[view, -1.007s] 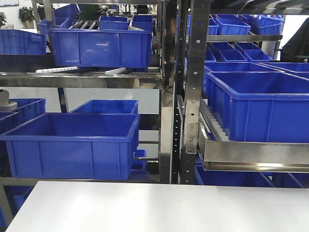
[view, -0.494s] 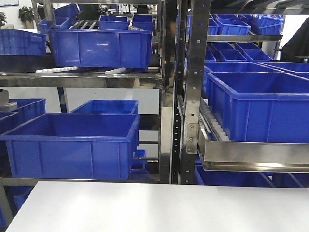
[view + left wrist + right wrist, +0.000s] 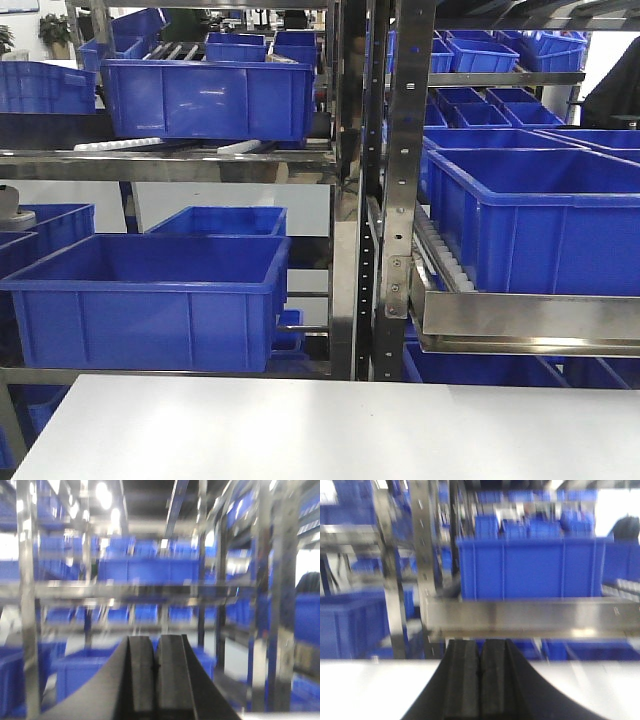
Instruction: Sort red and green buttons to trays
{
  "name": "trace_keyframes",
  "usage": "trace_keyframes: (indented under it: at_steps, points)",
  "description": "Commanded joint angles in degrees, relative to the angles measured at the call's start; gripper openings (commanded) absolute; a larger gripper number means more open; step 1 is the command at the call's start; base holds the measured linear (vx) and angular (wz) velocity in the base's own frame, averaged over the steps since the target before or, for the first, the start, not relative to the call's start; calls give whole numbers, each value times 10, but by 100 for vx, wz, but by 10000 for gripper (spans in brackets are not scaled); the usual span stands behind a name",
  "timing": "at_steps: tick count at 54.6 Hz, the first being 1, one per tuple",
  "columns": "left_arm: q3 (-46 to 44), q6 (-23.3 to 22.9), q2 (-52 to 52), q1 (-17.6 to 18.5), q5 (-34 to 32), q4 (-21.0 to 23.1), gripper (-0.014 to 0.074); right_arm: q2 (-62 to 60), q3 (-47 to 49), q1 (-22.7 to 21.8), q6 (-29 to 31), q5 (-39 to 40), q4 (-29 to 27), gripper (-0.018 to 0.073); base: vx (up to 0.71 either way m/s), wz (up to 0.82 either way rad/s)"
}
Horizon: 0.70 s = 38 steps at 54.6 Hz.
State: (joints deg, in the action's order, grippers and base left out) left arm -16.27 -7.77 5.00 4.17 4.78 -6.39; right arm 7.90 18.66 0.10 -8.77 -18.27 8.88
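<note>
The crates (image 3: 150, 310) are blue, the racks (image 3: 402, 150) silver-grey, the table (image 3: 330, 430) white.
</note>
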Motion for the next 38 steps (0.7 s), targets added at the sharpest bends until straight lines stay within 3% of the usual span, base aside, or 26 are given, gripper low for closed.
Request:
trace_keyframes:
  at_steps: [1,7,18,25,38]
  points:
    - [-62,3,67,0,37,7,0,59,55,-3,0,-20,30,-3,0,0]
    - [-73,3,141,0,37,6,1,116,56,-3,0,-15,71,1,0,0]
    - [-72,3,266,0,46,6,5,212,56,-3,-10,-19,64,27,0,0]
    - [-72,2,327,0,42,6,31,257,56,-3,-52,-17,65,69,0,0]
    - [-72,3,422,0,28,6,231,332,56,-3,-104,-17,70,266,0,0]
